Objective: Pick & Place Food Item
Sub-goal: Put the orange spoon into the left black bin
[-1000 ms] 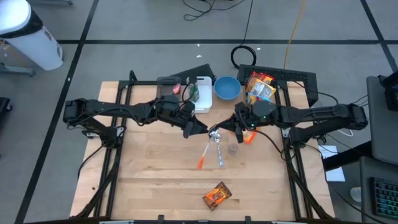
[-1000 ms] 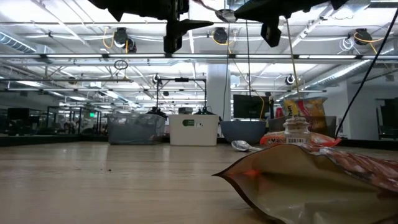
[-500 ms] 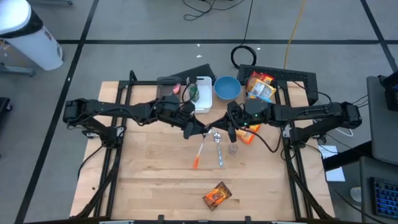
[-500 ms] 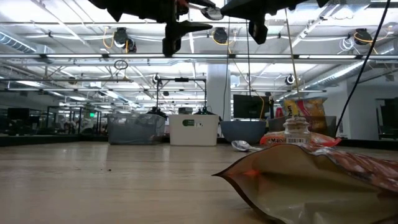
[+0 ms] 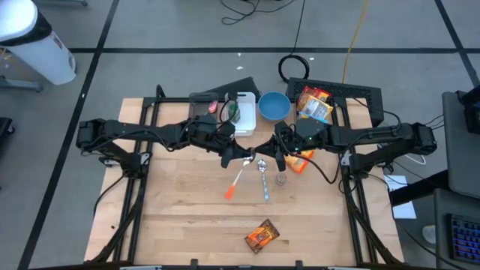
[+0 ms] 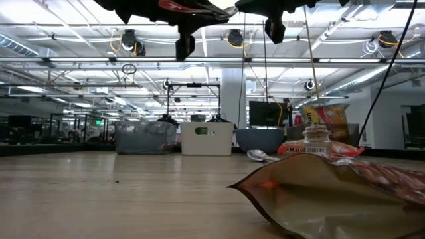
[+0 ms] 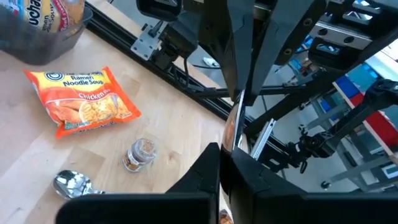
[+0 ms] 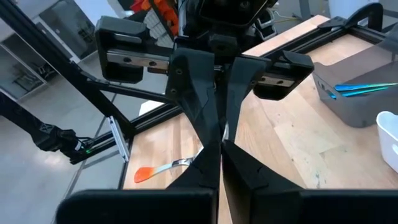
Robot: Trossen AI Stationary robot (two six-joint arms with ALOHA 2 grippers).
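Observation:
High above the table's middle, my two grippers meet tip to tip. Between them is a metal spoon with an orange handle end (image 5: 229, 193). My left gripper (image 5: 247, 158) reaches in from the table's left and is shut on it. My right gripper (image 5: 262, 155) reaches in from the right and is also shut on it. In the low view the item (image 6: 199, 6) shows at the very top, under both grippers. The left wrist view shows the item (image 7: 231, 127) edge-on. The right wrist view shows its orange end (image 8: 144, 173). My left gripper pinches the item's bowl between its two fingers, a little nearer the orange end than the other gripper. Its fingers come about level from the table's left and lie across the item, which is clear of the table. My right gripper pinches the item's pale end (image 7: 239, 98), opposite the orange one, between its two fingers. It comes about level from the table's right. The item sticks out toward the table's near edge, its orange end free.
Below the grippers lie a metal spoon (image 5: 264, 180), a small spice jar (image 5: 280, 180) and a ramen packet (image 7: 84, 102). At the back stand a blue bowl (image 5: 274, 105), a white container (image 5: 244, 112), a grey bin (image 5: 204, 105) and a snack bag (image 5: 313, 103). An orange packet (image 5: 261, 236) lies near the front edge.
My right gripper has carried the item toward the table's left, up to my left gripper, then stopped. My left gripper has shut on the item's bowl. The item's orange end has swung toward the table's left.

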